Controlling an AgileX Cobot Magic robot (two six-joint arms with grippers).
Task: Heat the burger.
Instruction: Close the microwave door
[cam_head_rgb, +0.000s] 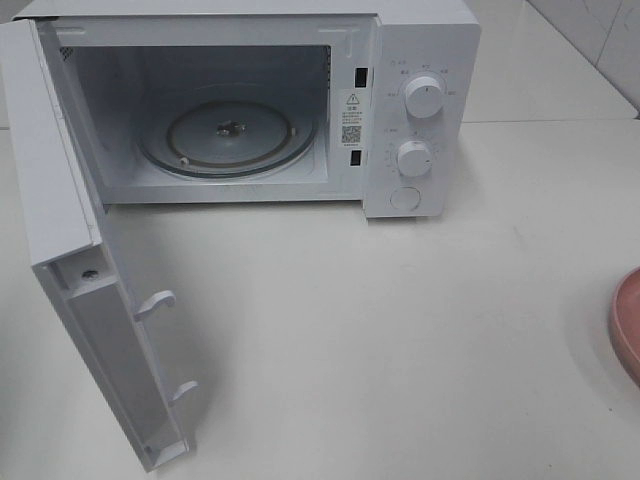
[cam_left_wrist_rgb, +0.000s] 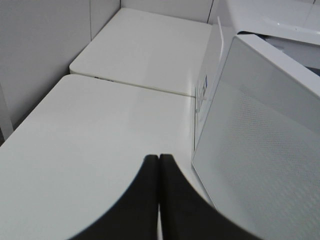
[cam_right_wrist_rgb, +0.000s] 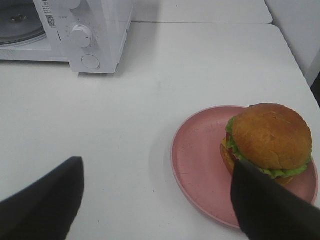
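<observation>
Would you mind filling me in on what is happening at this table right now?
The microwave stands with its door swung wide open and only the bare glass turntable inside. The burger sits on the pink plate off to the right, untouched. The right pincer is open just short of the plate, holding nothing. The left pincer is shut and empty beside the open door.

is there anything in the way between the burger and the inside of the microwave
Nothing visible. The white microwave's door is swung fully open, its glass turntable is bare, and the white table between the microwave and the golden-bun burger on its round pink plate shows no objects.
</observation>
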